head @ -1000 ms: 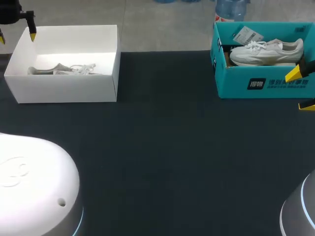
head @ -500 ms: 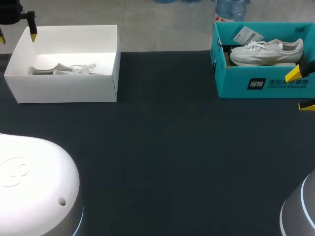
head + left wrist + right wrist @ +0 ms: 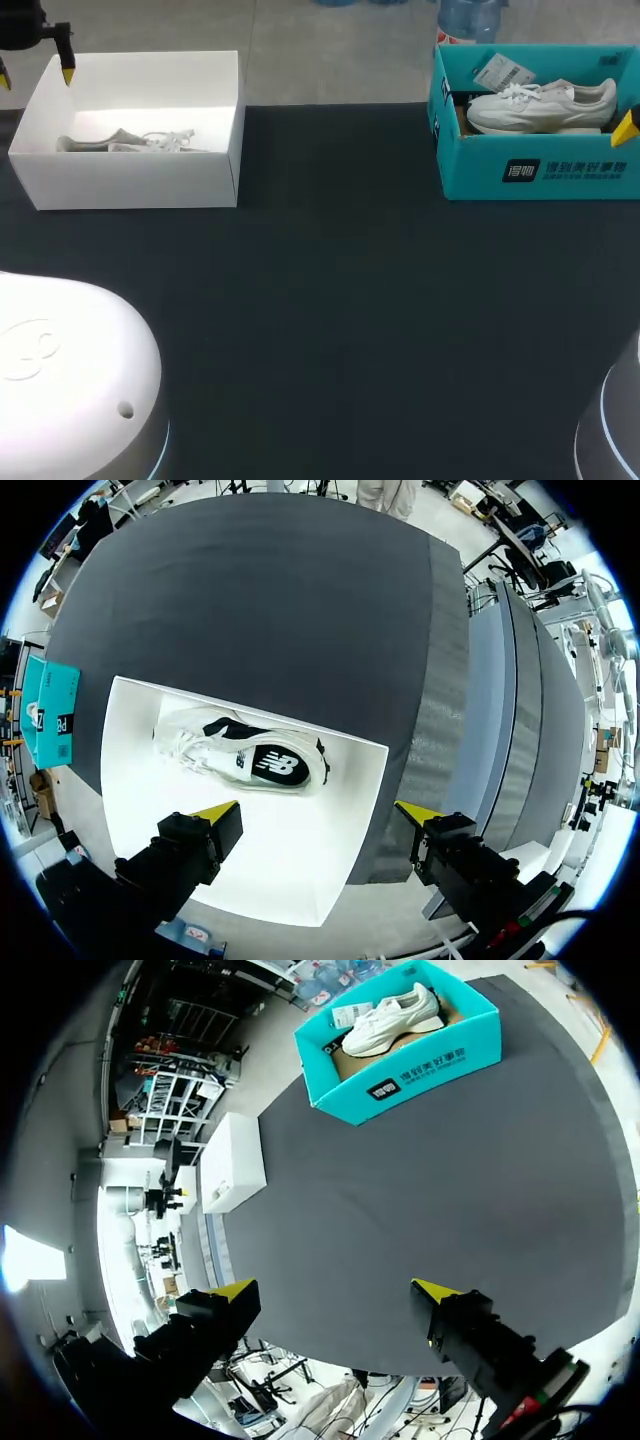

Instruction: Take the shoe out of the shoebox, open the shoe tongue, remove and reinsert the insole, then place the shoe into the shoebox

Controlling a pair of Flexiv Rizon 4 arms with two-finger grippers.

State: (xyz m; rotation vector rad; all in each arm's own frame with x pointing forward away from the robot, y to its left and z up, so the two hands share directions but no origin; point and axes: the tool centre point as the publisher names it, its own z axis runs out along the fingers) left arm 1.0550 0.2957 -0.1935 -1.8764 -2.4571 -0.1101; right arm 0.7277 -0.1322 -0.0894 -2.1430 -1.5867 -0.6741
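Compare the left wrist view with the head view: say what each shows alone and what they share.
Left wrist only: the black patch on the white sneaker lying in the white cardboard box. Head only: the white lace-up sneaker inside the teal cardboard shoebox, and one yellow fingertip of the right gripper. Shared: both boxes, the open left gripper, the dark table.

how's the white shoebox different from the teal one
The white shoebox is plain; the teal shoebox has print on its front wall. The white shoebox sits at the table's far left, the teal shoebox at its far right. The white shoebox holds a black-patched sneaker; the teal shoebox holds a pale sneaker plus a paper tag. Both are open, lidless, with one shoe inside.
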